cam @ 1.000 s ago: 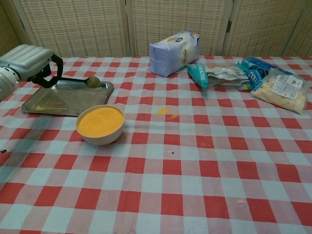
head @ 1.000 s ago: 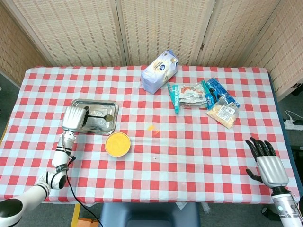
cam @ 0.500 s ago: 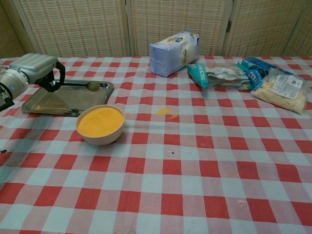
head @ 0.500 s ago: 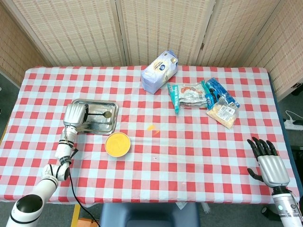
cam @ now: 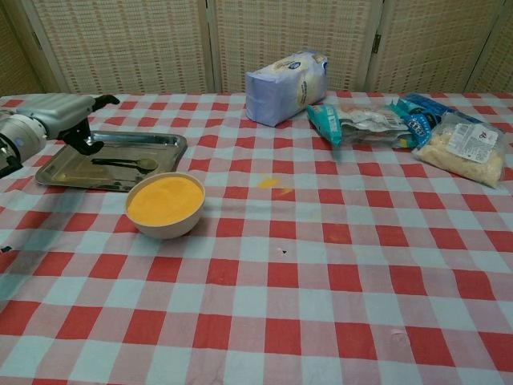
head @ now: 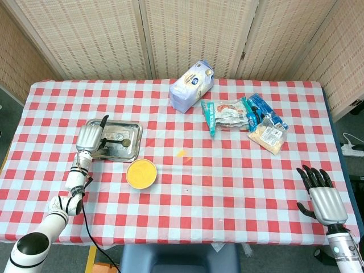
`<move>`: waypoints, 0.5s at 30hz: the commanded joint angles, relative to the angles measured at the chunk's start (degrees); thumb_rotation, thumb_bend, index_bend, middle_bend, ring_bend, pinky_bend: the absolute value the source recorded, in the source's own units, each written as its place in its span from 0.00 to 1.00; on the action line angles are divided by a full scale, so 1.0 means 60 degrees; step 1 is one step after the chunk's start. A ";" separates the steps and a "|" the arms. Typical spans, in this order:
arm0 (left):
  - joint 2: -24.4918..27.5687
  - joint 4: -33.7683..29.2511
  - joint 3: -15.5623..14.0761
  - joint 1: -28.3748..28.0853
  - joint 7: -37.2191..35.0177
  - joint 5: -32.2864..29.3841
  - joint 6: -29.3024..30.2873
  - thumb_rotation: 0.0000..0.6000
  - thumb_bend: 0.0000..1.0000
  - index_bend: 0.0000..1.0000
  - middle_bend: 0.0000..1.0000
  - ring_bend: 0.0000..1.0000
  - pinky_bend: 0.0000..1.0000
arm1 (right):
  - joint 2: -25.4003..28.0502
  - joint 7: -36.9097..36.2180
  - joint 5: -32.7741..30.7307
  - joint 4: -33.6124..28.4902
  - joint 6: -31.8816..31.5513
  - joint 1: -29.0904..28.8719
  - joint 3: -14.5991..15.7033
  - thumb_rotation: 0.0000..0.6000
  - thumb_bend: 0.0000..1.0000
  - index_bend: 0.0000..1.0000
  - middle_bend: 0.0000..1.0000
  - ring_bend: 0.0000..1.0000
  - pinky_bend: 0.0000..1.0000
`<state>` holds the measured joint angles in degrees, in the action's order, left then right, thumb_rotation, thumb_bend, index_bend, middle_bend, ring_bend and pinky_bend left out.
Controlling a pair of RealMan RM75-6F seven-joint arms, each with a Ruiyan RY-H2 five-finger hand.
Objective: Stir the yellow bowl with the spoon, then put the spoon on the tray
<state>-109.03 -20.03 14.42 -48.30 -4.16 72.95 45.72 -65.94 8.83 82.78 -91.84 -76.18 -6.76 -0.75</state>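
The spoon (head: 115,143) (cam: 126,164) lies flat in the metal tray (head: 136,149) (cam: 72,170) at the left of the table, free of any hand. My left hand (head: 89,136) (cam: 54,119) hovers over the tray's left end with its fingers (cam: 103,101) spread and nothing in them. The yellow bowl (head: 141,173) (cam: 165,204), full of yellow powder, stands just in front of the tray's right corner. Only the head view shows my right hand (head: 322,197), which hovers at the table's near right edge with its fingers apart and holds nothing.
A white bag (head: 191,85) (cam: 286,87) stands at the back centre. Several snack packets (head: 242,114) (cam: 401,120) lie to its right. A small yellow fleck (head: 182,153) (cam: 268,183) marks the cloth beside the bowl.
My left hand has let go of the spoon, which now lies in the tray. Its fingers have spread and it has sunk lower over the tray's left end. The right hand is still.
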 commanded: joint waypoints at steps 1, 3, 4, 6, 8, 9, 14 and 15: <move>0.0274 -0.0401 0.0015 0.0044 -0.0165 0.0005 0.0098 1.00 0.38 0.00 1.00 1.00 1.00 | 0.0002 0.0004 0.0000 -0.0022 0.0002 -0.0003 0.0002 1.00 0.17 0.00 0.00 0.00 0.00; 0.0950 -0.1523 -0.0067 0.0321 -0.0586 0.0194 0.0612 1.00 0.38 0.00 1.00 1.00 1.00 | 0.0061 -0.0083 0.0103 -0.0082 -0.0054 0.0021 0.0041 1.00 0.17 0.00 0.00 0.00 0.00; 0.1513 -0.2474 -0.0165 0.0570 -0.0640 0.0328 0.0933 1.00 0.37 0.00 1.00 1.00 1.00 | 0.0106 -0.0149 0.0187 -0.0119 -0.0119 0.0045 0.0067 1.00 0.17 0.00 0.00 0.00 0.00; 0.2665 -0.4466 -0.0335 0.1107 -0.0361 0.0540 0.1646 1.00 0.37 0.00 1.00 1.00 1.00 | 0.0201 -0.0286 0.0392 -0.0195 -0.0287 0.0109 0.0128 1.00 0.17 0.00 0.00 0.00 0.00; 0.3787 -0.6392 -0.0494 0.1628 0.0188 0.0595 0.2130 1.00 0.37 0.00 1.00 1.00 1.00 | 0.0295 -0.0426 0.0617 -0.0278 -0.0478 0.0177 0.0190 1.00 0.17 0.00 0.00 0.00 0.00; 0.4381 -0.7401 -0.0581 0.1897 0.0478 0.0572 0.2313 1.00 0.37 0.00 1.00 1.00 1.00 | 0.0340 -0.0495 0.0738 -0.0313 -0.0575 0.0212 0.0226 1.00 0.17 0.00 0.00 0.00 0.00; 0.7595 -1.2340 -0.1359 0.3439 0.1111 0.0401 0.3019 1.00 0.36 0.00 0.83 0.78 0.89 | 0.0551 -0.0862 0.1365 -0.0483 -0.0981 0.0354 0.0433 1.00 0.17 0.00 0.00 0.00 0.00; 0.7924 -1.2772 -0.1512 0.3773 0.1112 0.0565 0.3441 1.00 0.36 0.00 0.76 0.71 0.83 | 0.0581 -0.0910 0.1474 -0.0506 -0.1035 0.0372 0.0473 1.00 0.17 0.00 0.00 0.00 0.00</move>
<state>-82.46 -69.38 10.74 -37.47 -1.92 75.01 56.82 -62.92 4.02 90.70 -94.48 -81.79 -4.86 1.58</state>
